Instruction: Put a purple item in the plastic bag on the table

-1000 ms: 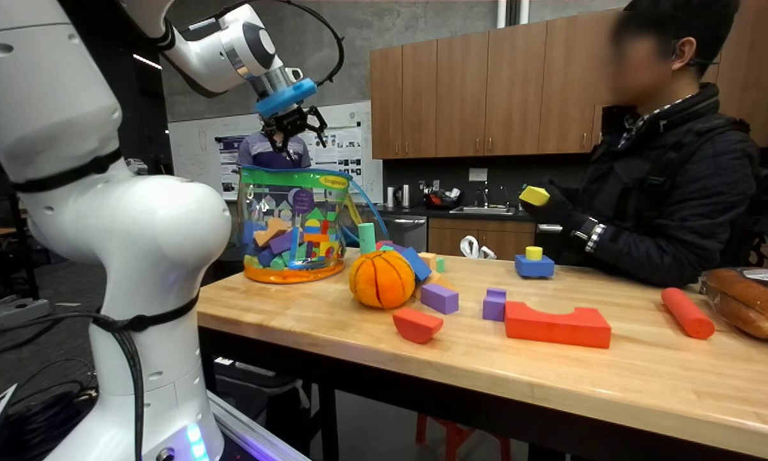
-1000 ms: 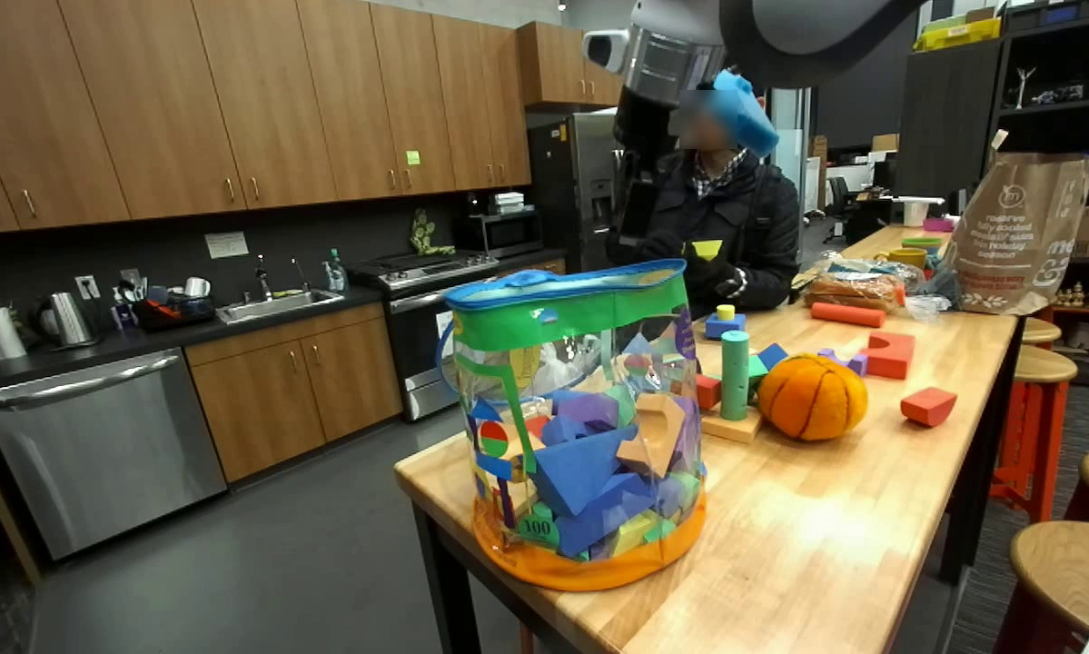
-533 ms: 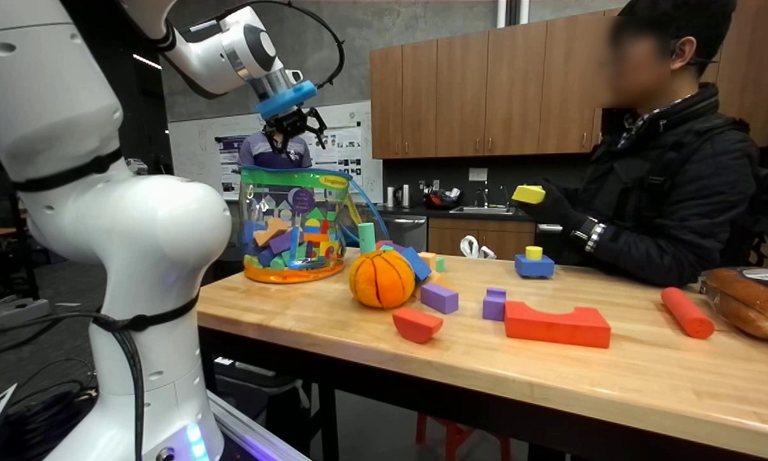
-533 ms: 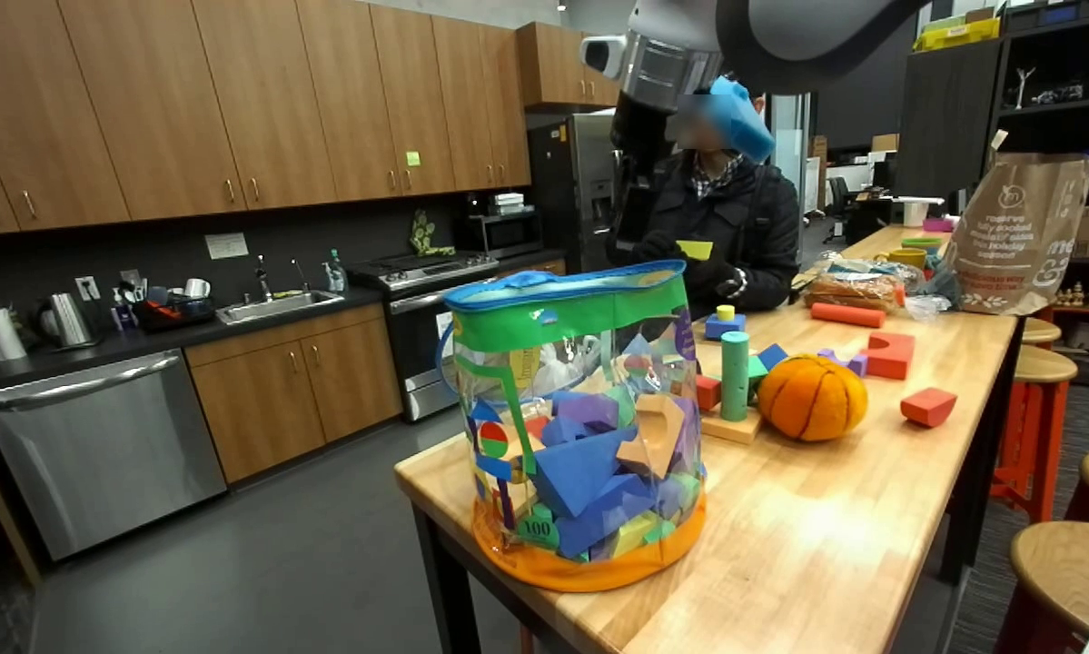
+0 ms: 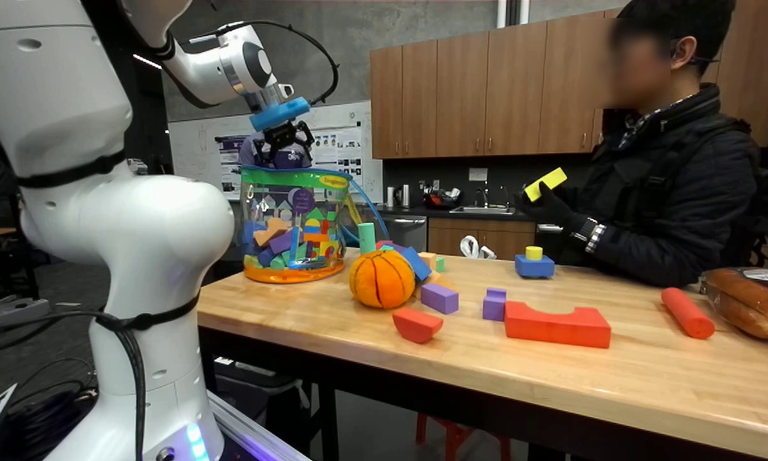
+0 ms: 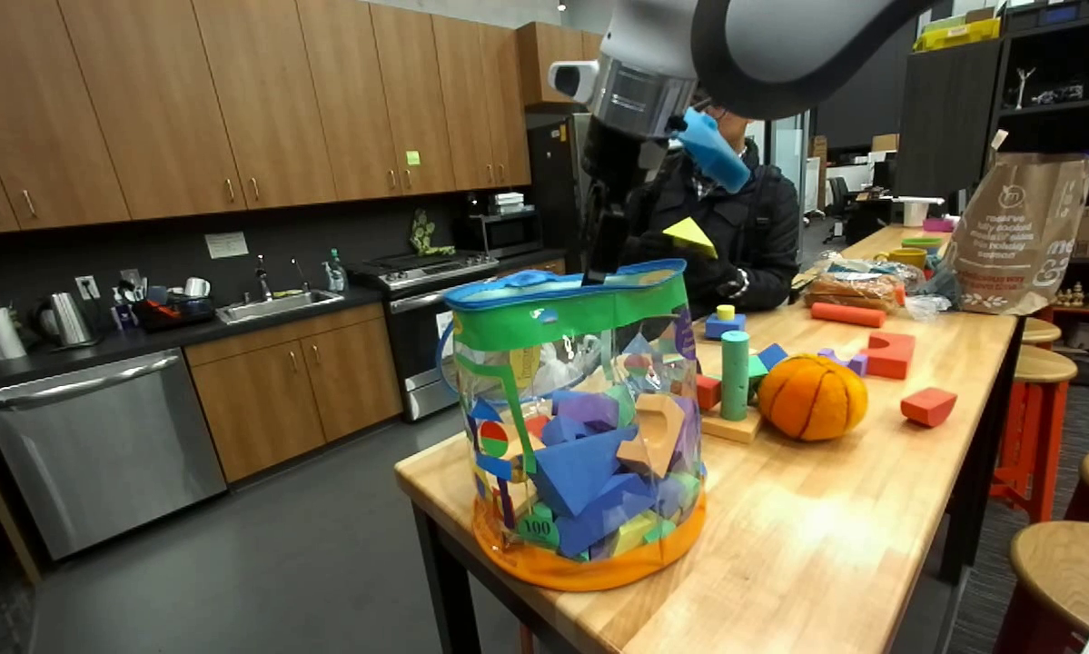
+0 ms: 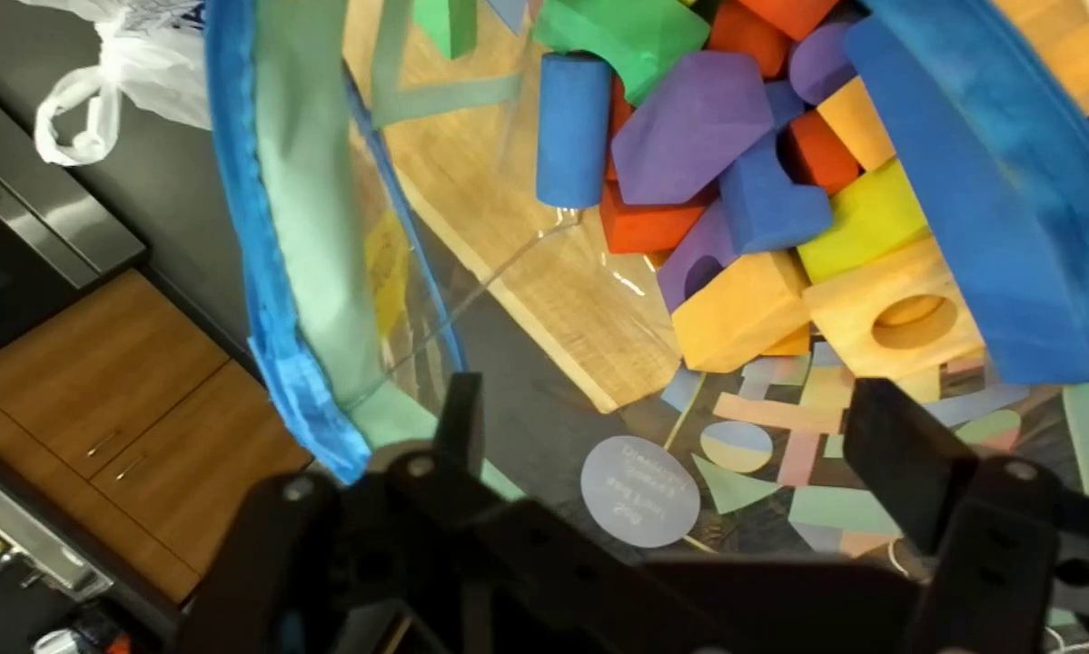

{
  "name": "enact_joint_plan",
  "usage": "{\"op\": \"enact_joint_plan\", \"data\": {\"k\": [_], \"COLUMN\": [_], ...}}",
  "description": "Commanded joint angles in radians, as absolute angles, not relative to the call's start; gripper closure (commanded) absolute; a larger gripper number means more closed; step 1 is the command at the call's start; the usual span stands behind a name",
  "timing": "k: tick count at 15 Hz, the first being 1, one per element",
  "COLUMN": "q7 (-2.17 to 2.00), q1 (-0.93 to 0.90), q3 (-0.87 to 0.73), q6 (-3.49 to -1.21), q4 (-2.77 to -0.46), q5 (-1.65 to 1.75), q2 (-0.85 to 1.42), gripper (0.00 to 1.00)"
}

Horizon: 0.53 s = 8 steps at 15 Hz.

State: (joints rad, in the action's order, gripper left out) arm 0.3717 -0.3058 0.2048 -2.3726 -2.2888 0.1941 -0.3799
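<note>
Black jaws: dipped toward the round clear plastic bag (image 6: 580, 322); wide apart, empty.
Bag: open on top, likely so a purple box-shaped block (image 5: 439, 298) fits in.

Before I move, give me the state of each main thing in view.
Fingers: open, nothing between them
Plastic bag: upright, open at the top, partly filled
Purple blocks: some on the table, some in the bag
Green cylinder: upright
Red cylinder: lying on its side
Yellow block: held in a gloved hand
Wall cabinets: shut
Dishwasher: shut
</note>
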Motion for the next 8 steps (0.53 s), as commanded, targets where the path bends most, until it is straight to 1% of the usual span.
{"op": "enact_joint_plan", "data": {"k": [1,8], "q7": [0.438,0.514], "q1": [-0.336,-0.337], "q3": [0.190,0.187], "q6": [-2.314,-2.250], "q4": [-2.267,-2.262], "q5": [0.129,0.024], "q2": [-0.325,-0.267], "gripper": [0.00,0.00]}}
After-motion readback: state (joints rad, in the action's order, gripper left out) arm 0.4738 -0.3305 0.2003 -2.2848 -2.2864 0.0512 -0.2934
